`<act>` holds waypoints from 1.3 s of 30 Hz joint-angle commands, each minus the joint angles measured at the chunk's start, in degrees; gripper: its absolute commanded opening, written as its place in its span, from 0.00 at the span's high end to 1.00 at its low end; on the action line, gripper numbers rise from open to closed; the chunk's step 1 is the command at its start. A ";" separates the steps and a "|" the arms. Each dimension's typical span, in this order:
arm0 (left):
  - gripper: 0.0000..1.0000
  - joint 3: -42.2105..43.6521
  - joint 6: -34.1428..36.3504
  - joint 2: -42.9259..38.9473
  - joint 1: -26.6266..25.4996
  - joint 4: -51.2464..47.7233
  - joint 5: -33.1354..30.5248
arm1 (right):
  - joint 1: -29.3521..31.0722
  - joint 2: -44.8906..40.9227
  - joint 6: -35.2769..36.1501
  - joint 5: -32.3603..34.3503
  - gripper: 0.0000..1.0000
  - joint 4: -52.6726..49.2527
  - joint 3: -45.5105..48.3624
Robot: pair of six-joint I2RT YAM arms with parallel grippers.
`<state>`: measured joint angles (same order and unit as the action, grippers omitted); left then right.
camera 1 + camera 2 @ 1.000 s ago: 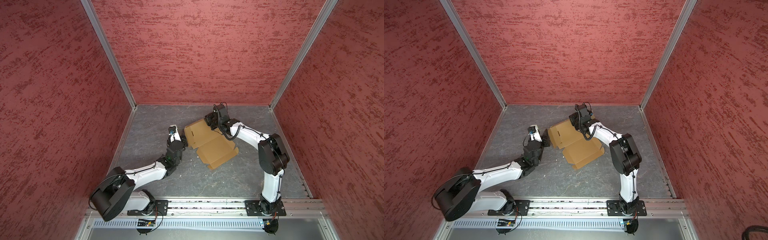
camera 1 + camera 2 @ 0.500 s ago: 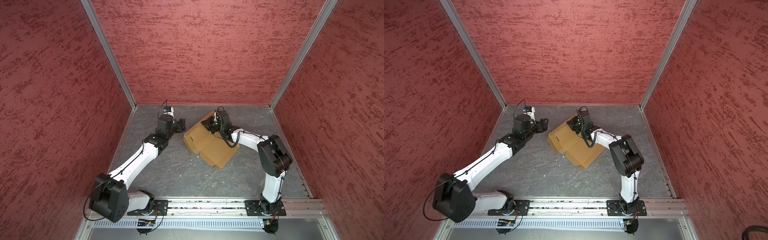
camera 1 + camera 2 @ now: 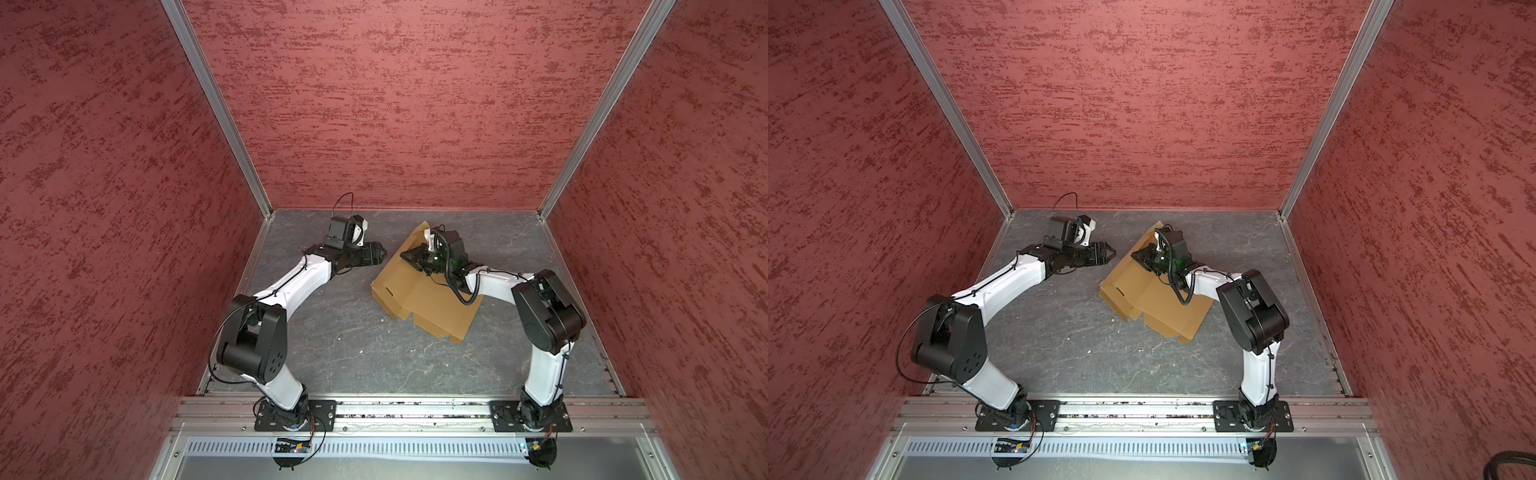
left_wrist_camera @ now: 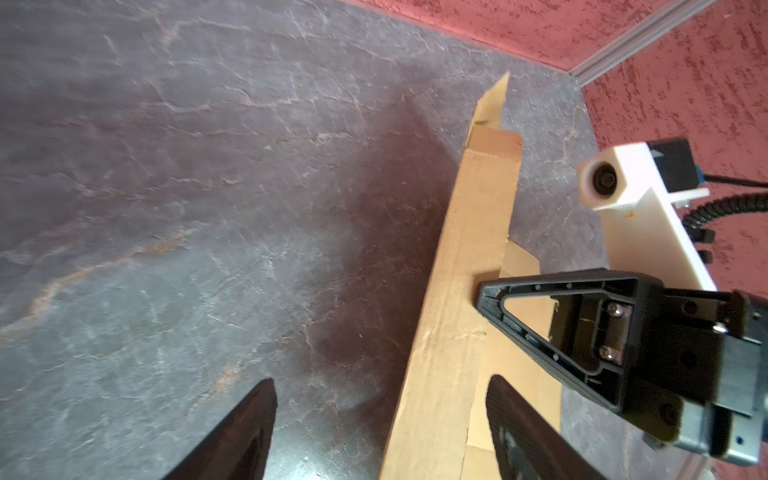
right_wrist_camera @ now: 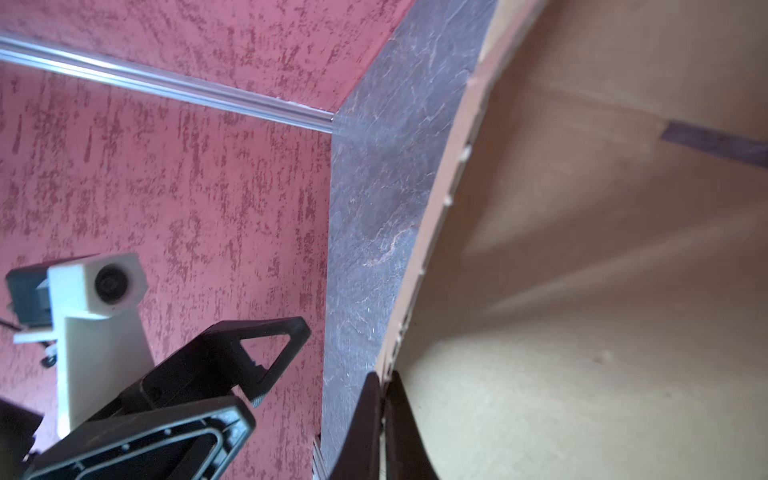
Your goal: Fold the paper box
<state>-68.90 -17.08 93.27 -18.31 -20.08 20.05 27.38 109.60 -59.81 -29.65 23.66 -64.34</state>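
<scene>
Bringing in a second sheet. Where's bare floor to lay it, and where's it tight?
Widest bare floor lies between the cardboard box and the front rail. Also the back right corner. Crowded: the gap between the left gripper and the box's raised edge, which the right gripper pinches.

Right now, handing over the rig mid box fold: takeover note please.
Left gripper: open, empty, beside the raised flap, not touching it.
Right gripper: shut on the paper box, pinching the edge of a flap lifted off the table.
Done: that flap is up; the rest of the sheet lies nearly flat.
Left: raise the other walls, tuck the tabs, close the lid.
</scene>
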 commanded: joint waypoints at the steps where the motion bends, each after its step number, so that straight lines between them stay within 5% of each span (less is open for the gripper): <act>1: 0.20 -1.44 0.57 -0.34 0.03 -1.27 4.12 | -0.48 -2.79 3.72 -4.02 0.93 5.14 0.55; 19: 0.22 -5.67 2.79 -3.85 -0.82 -11.47 4.64 | -2.31 -3.68 -0.67 -14.24 0.93 18.06 5.34; 39: 0.29 -6.02 0.48 4.17 -5.94 -8.09 7.19 | -5.49 -0.51 -0.42 -20.22 0.93 20.80 6.93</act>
<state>-74.04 -16.14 96.84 -23.81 -29.69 26.06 22.04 108.14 -60.42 -48.21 41.76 -57.63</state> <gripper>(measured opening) 0.711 0.068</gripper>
